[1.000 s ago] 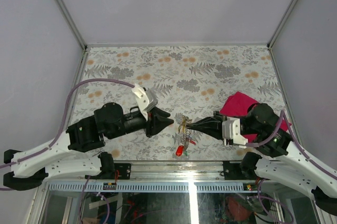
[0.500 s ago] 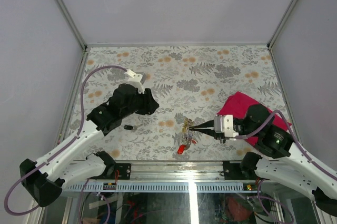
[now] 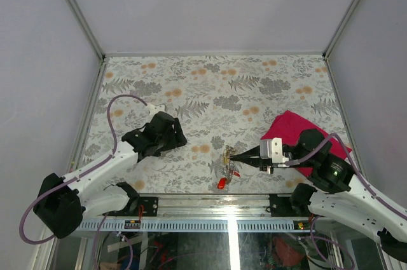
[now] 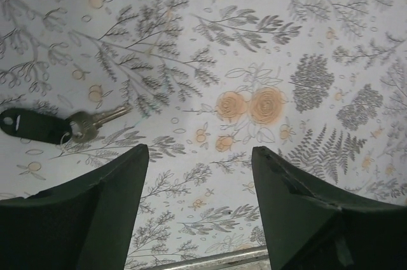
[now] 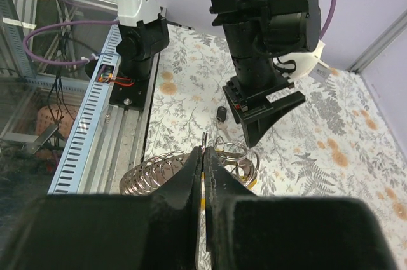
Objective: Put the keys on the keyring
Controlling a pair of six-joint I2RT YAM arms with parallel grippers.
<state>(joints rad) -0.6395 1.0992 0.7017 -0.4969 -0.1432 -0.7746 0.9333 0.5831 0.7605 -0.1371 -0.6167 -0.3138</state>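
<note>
Keyring [image 5: 236,152] sits pinched in right fingers [image 5: 191,175]; black key [image 4: 44,125] lies outside spread left fingers [image 4: 95,206].

Key [image 4: 38,122] on table [image 3: 254,79], left of keyring [image 3: 227,155].

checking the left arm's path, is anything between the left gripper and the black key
Nothing. In the left wrist view only bare floral tablecloth separates the open left gripper from the black key.

Your left end effector [image 4: 197,213] points steeply downward, its fingers [image 4: 95,213] standing well apart. Your right end effector [image 5: 203,152] reaches inward, nearly level (forearm low), fingertips pressed together. The two arms are well apart.
</note>
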